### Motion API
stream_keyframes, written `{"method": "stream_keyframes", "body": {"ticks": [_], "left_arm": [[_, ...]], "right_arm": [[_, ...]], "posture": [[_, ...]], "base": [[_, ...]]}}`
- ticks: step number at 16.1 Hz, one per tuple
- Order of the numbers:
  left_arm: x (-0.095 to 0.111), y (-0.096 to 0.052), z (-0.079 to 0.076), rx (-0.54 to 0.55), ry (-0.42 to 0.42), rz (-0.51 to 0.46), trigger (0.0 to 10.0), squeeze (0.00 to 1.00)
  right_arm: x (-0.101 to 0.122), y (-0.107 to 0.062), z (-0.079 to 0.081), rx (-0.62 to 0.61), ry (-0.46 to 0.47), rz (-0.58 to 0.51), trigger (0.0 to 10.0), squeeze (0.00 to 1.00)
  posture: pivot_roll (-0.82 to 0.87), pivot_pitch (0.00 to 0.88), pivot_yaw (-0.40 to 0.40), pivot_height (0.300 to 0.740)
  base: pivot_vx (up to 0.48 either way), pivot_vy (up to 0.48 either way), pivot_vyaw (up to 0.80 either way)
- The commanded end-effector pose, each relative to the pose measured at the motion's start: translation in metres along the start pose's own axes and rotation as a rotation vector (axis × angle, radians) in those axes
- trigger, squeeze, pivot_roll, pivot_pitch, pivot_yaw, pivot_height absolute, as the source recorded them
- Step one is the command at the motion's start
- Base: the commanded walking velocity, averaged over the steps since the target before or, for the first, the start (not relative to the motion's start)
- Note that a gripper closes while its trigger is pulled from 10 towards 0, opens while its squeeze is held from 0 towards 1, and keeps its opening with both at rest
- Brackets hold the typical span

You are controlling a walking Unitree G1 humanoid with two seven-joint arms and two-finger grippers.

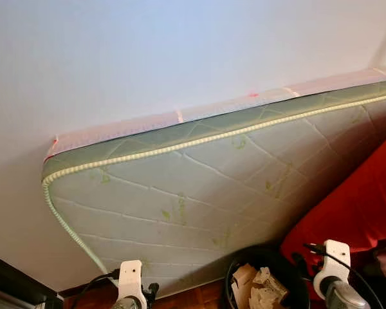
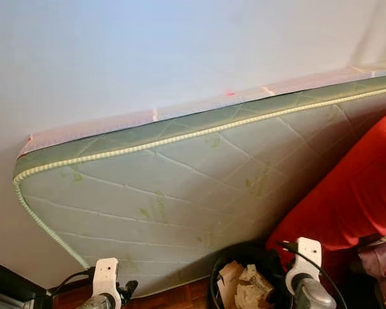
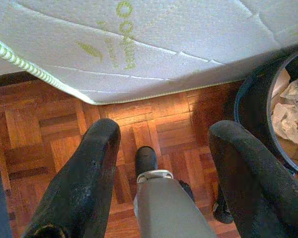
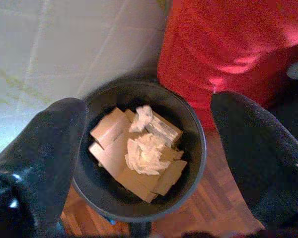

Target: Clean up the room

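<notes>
light: uneven, bright on the wall, dim low down | head views: sharp | right wrist: soft, perhaps blurred | floor: shadowed

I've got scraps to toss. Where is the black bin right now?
The black bin stands on the wood floor low in the eye views, right of centre, against the leaning mattress, with the red cloth on its right, below the right gripper.

I am seeing a wooden parquet floor [image 3: 49, 129] carrying everything here. A pale green quilted mattress [image 1: 199, 193] is standing on its edge on that floor, leaning against the white wall [image 1: 148, 58]. A black bin [image 4: 191, 171] is sitting on the parquet just beside the mattress, holding cardboard pieces [image 4: 111, 148] and crumpled paper [image 4: 144, 151].
</notes>
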State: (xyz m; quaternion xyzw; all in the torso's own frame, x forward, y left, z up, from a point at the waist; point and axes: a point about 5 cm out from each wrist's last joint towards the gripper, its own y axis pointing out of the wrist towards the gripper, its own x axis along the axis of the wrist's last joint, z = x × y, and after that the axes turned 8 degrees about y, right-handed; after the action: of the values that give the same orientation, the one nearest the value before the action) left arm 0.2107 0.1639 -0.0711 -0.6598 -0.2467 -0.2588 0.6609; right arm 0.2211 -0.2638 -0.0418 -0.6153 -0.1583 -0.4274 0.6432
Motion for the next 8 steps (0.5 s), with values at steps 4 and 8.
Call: {"method": "stream_keyframes", "body": {"ticks": [4,8], "left_arm": [[-0.003,0.000,0.002,0.002,0.007,0.020,10.0,0.00],[-0.003,0.000,0.002,0.005,0.001,0.025,10.0,0.00]], "right_arm": [[-0.030,-0.009,-0.010,-0.028,-0.089,0.117,10.0,0.00],[-0.038,-0.009,-0.002,0.025,-0.141,0.147,10.0,0.00]], "posture": [[0.07,0.000,0.029,0.731],[0.07,0.000,0.030,0.731]], "base": [[0.000,0.000,0.00],[0.000,0.000,0.00]]}}
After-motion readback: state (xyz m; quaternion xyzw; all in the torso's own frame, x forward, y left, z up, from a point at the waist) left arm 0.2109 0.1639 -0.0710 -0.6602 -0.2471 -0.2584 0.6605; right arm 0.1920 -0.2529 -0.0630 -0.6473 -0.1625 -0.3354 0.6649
